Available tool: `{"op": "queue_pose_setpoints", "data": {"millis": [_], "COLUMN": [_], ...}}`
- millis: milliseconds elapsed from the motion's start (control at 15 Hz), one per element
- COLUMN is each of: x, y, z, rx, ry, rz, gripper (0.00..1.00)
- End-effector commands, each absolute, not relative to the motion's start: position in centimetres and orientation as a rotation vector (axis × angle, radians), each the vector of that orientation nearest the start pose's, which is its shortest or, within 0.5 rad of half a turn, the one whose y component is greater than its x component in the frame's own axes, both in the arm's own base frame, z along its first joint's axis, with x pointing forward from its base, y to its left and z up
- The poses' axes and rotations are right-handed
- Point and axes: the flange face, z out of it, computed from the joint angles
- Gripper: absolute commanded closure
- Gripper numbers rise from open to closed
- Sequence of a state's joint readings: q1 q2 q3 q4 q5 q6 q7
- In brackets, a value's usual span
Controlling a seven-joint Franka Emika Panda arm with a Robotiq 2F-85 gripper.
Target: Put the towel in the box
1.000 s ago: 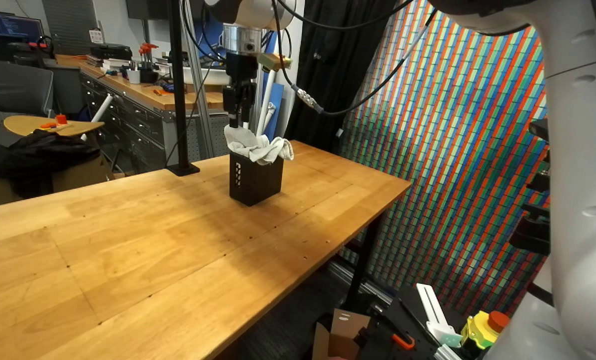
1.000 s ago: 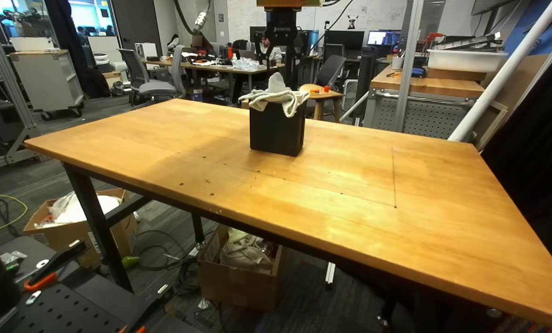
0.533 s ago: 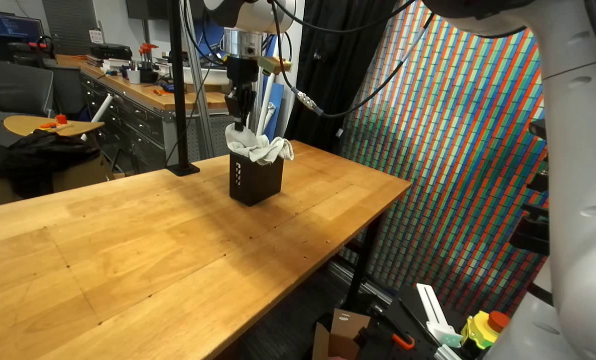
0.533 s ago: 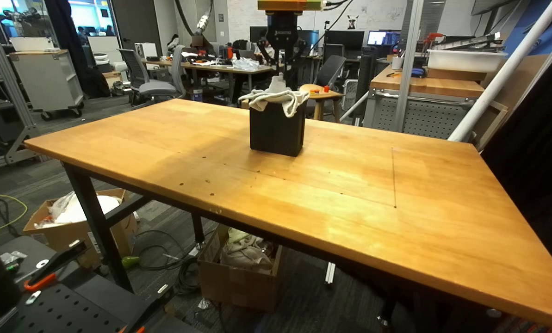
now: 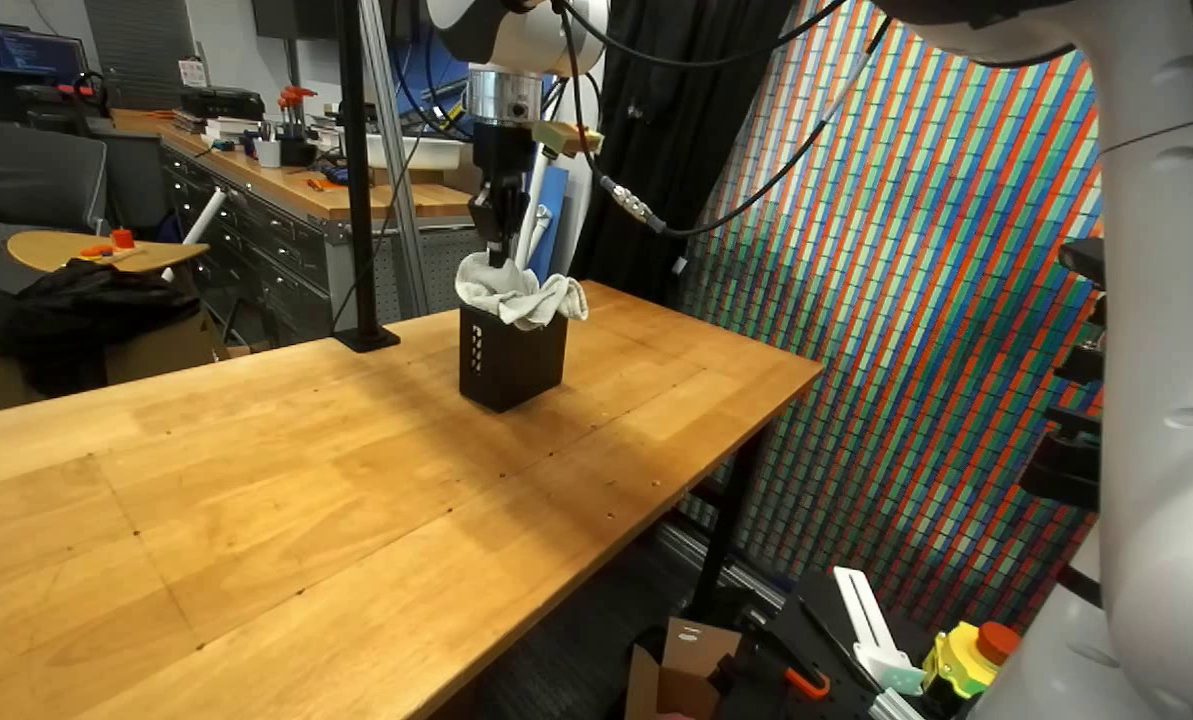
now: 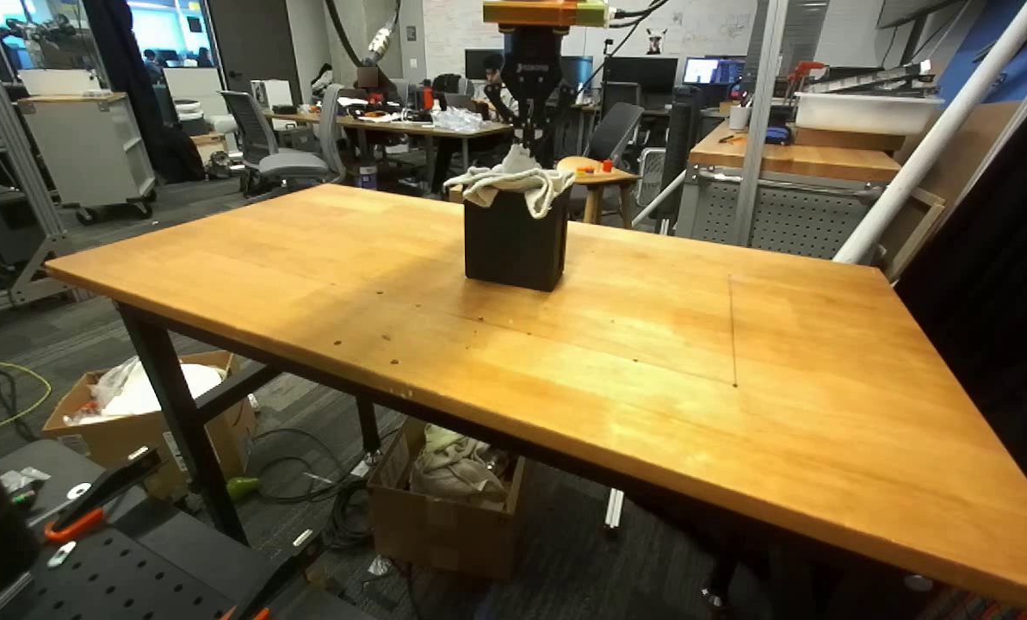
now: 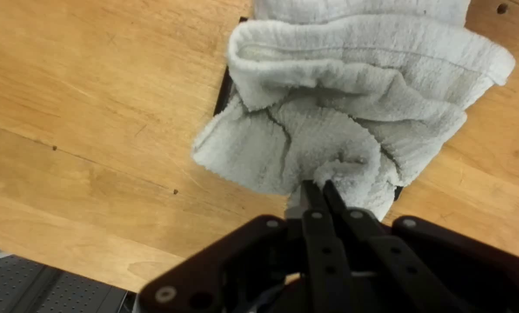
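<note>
In an exterior view, one gripper (image 5: 498, 262) pointed down at one pale grey towel (image 5: 531, 303), which sat in the mouth of one black box (image 5: 511, 362), folds standing above and hanging over the rim. One wooden table (image 5: 256, 470) was cut off at left; the robot arm (image 5: 1161, 420) was cut off at top and right. In an exterior view, two cardboard cartons (image 6: 444, 538) stood on the floor, one partly behind a table leg (image 6: 177, 413); the towel peaked at the fingertips. In the wrist view, the two fingers (image 7: 313, 198) lay almost together, pinching a towel fold. Cloth hid most of the box, its rim showing in short dark strips; the towel ran off the top edge. Depth of cloth inside: could not tell.
</note>
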State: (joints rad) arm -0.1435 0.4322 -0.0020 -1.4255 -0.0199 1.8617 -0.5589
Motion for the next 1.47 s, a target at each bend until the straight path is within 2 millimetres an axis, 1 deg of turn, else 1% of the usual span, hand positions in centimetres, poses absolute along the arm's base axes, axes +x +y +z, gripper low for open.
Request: {"op": "queue_pose_setpoints", "data": {"millis": [0, 267, 467, 667, 867, 1133, 1400], "x": [65.6, 64.3, 63.9, 64.0, 64.3, 64.5, 64.8], "y": [-10.1, -9.9, -10.1, -11.2, -12.5, -14.0, -14.3], "z": [44.3, 42.9, 42.3, 41.9, 40.9, 38.6, 35.5], "rx": [-3.071, -3.057, -3.057, -3.066, -3.062, -3.026, -2.988], "ry": [-0.566, -0.514, -0.498, -0.494, -0.470, -0.417, -0.390], "rz": [0.033, 0.075, 0.066, 0.053, 0.047, 0.072, 0.120], "gripper": [0.99, 0.99, 0.99, 0.99, 0.99, 0.99, 0.99]}}
